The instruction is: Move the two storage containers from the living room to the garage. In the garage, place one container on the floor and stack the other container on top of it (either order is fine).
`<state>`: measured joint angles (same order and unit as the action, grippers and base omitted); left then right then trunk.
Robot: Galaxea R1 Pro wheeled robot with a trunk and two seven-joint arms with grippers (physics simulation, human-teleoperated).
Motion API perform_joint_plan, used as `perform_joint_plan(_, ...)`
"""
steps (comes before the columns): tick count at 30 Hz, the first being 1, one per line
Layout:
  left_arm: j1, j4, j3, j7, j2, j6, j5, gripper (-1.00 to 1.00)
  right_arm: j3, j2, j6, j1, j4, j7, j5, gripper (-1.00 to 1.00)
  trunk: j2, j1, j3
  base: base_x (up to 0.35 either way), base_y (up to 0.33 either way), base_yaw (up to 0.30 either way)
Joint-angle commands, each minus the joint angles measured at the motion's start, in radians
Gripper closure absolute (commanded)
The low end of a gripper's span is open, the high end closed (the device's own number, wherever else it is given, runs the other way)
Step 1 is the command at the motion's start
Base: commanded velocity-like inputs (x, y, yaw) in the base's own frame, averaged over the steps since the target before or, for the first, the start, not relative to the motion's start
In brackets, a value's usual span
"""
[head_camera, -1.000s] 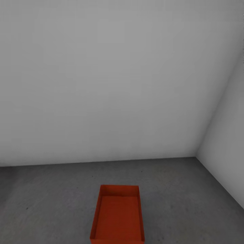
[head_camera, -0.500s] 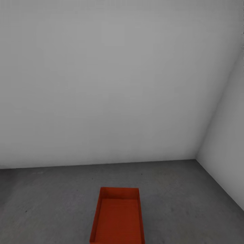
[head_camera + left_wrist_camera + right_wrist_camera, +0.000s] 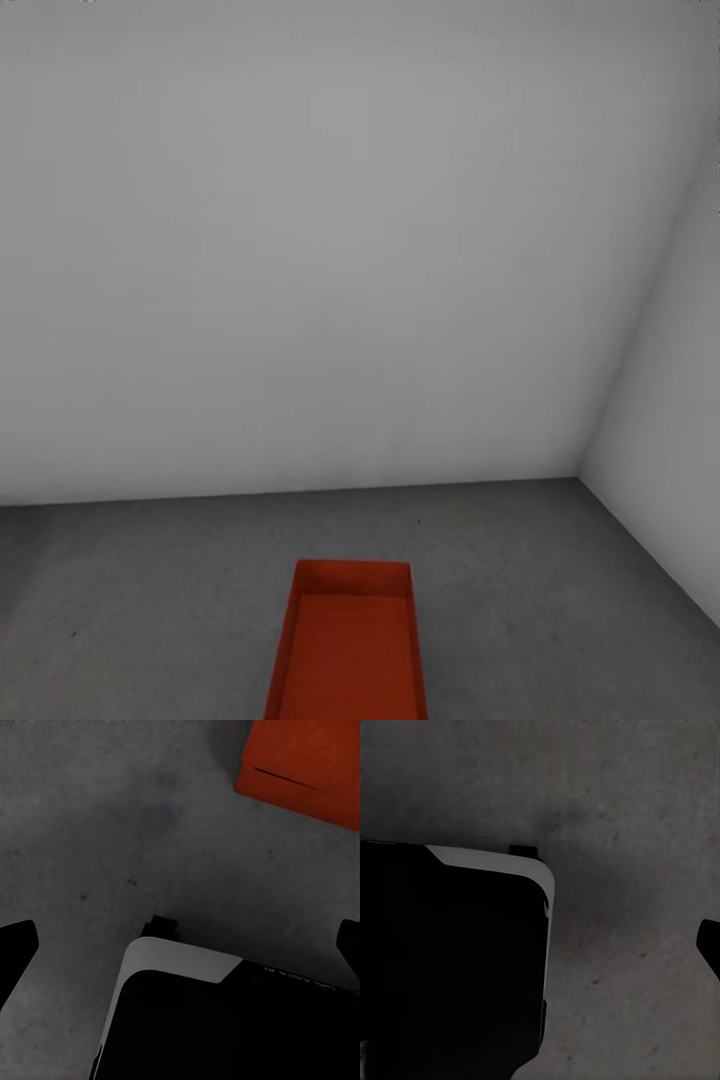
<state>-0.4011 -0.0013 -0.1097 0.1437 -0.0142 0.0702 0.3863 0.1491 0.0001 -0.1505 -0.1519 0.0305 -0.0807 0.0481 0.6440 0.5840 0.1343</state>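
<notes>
Sitting on floor (image 3: 150,600), container (image 3: 350,650); wrist view adds robot base (image 3: 210,1020).

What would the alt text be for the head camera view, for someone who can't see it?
A red-orange open-topped storage container sits on the dark grey concrete floor, low in the picture and cut off by its lower edge. Behind it, bare white-grey walls meet in a corner at the right.
</notes>
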Motion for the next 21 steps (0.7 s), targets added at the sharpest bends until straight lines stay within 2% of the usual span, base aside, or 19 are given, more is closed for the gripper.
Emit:
perform_joint_plan(1,-0.001,0.0,-0.008,0.004,0.0,0.003,0.008,-1.0,0.008,0.001,-0.006,-0.001,0.003,-0.002,0.005,-1.0,0.001,0.0,0.0,0.0,0.0,0.0)
perform_joint_plan(21,-0.001,0.0,-0.009,0.004,0.0,0.003,0.008,-1.0,0.008,0.002,-0.004,-0.001,0.003,-0.002,0.004,-1.0,0.001,0.0,-0.032,0.0,0.0,0.0)
